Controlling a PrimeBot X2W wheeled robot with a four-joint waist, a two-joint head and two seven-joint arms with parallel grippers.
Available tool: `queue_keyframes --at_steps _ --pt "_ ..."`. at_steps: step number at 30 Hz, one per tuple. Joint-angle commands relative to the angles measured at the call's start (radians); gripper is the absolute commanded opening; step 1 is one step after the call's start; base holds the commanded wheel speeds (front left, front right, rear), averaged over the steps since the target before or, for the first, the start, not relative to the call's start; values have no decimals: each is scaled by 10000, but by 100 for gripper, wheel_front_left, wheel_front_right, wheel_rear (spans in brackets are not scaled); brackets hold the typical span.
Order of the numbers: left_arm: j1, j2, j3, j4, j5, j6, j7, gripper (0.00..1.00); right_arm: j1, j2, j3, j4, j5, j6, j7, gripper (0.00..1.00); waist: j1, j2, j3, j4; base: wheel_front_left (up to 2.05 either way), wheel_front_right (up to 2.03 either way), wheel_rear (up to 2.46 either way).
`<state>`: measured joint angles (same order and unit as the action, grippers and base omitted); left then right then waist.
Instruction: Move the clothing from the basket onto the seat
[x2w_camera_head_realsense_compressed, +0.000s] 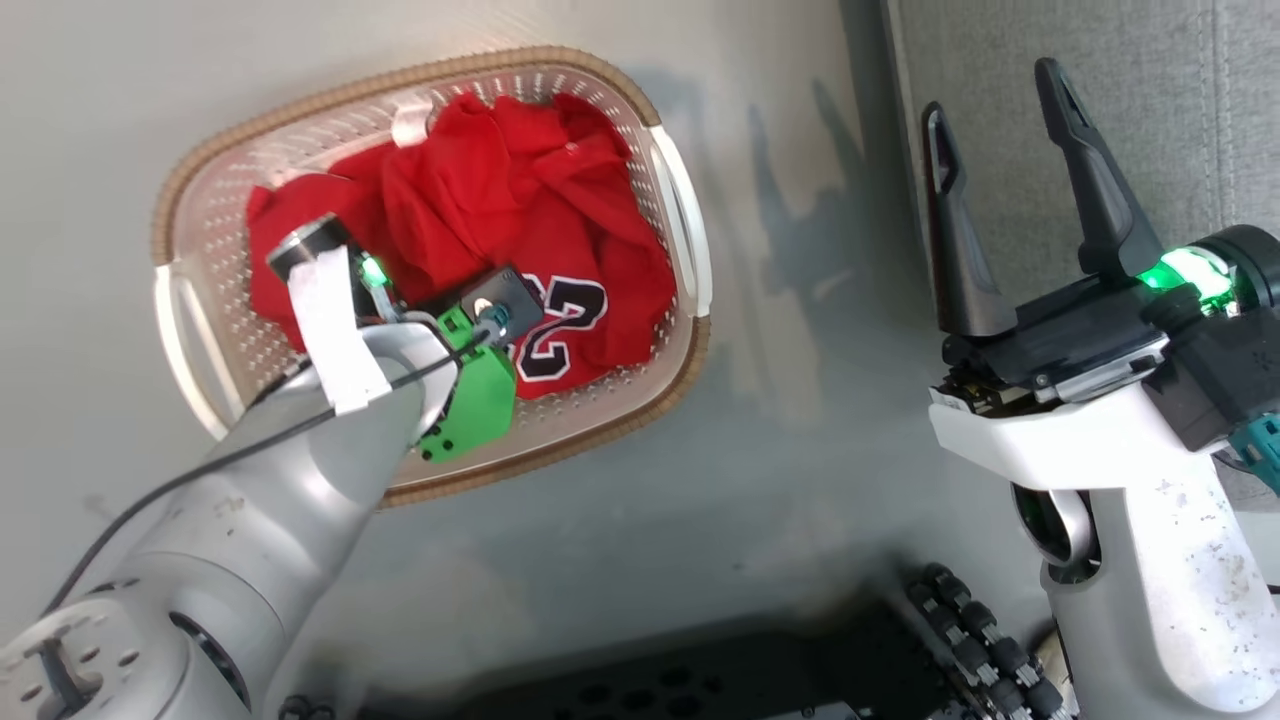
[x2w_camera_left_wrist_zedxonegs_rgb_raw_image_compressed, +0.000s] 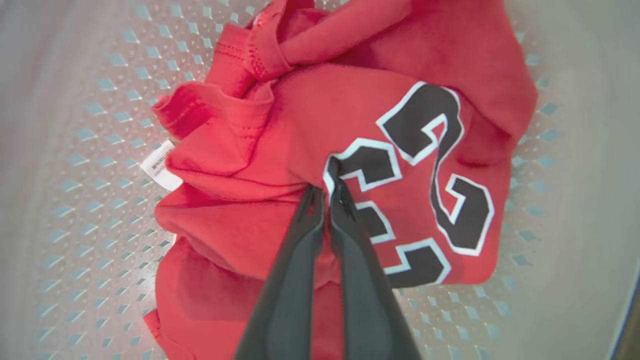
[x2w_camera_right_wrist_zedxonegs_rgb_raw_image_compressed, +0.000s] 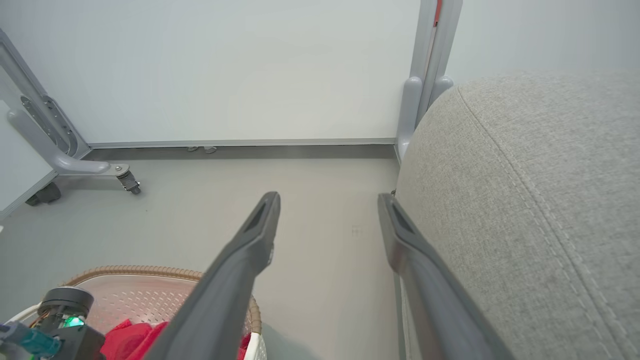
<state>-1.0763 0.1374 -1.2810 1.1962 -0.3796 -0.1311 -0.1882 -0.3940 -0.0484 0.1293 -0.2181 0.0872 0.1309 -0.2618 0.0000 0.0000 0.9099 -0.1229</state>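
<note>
L pincer (x2w_camera_left_wrist_zedxonegs_rgb_raw_image_compressed: 327, 187) is down inside the basket (x2w_camera_head_realsense_compressed: 330, 95), fingers drawn nearly together w/ a fold of the clothing (x2w_camera_head_realsense_compressed: 520, 190) nipped between the tips. Fabric puckers at the grip point, right at the white-edged border of the black numerals (x2w_camera_left_wrist_zedxonegs_rgb_raw_image_compressed: 440, 150). In the head view the L wrist and its green housing cover the pincer from above, so the fingers are readable in the L wrist view. The clothing is a bright red crumpled heap, all of it within the basket, lying on the perforated bottom; numerals face up on the side nearer the robot. A small white tag (x2w_camera_left_wrist_zedxonegs_rgb_raw_image_compressed: 159, 171) pokes out at the heap's edge; print too small to read. The basket sits on the grey floor (x2w_camera_head_realsense_compressed: 800, 450). R pincer (x2w_camera_head_realsense_compressed: 992, 95) is spread wide, nothing in it, held above the floor w/ one finger just beside the rounded edge of the seat (x2w_camera_right_wrist_zedxonegs_rgb_raw_image_compressed: 525, 200); contact can't be judged. The seat, grey woven w/ a stitched seam, stands to the robot's R of the basket, a strip of floor between them. Pale wall (x2w_camera_right_wrist_zedxonegs_rgb_raw_image_compressed: 250, 75) behind.
</note>
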Motion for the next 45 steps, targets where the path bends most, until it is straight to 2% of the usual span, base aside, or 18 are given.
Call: queue_keyframes --at_steps 1,13,18,35,45 --pt "228 -39 -6 -44 -80 13 -158 0 126 -36 -17 103 -76 -3 -49 100 0 0 -660 397 0 0 0" --pt "904 -288 56 -562 -690 13 -782 0 566 -37 -126 779 -281 -3 -49 100 0 0 -2466 1012 0 0 0" --pt "1227 -34 505 -1490 -745 85 -775 0 789 -37 -139 1057 -195 -3 -49 100 0 0 -3170 1122 0 0 0" --pt "3018 555 3009 -5048 -83 635 -779 0 1861 -36 -272 1608 -28 -3 -49 100 0 0 -5438 1423 0 0 0" --pt "3940 437 4692 -6982 394 671 -780 0 2349 -38 -223 1716 111 -3 -49 100 0 0 -6496 1511 0 0 0"
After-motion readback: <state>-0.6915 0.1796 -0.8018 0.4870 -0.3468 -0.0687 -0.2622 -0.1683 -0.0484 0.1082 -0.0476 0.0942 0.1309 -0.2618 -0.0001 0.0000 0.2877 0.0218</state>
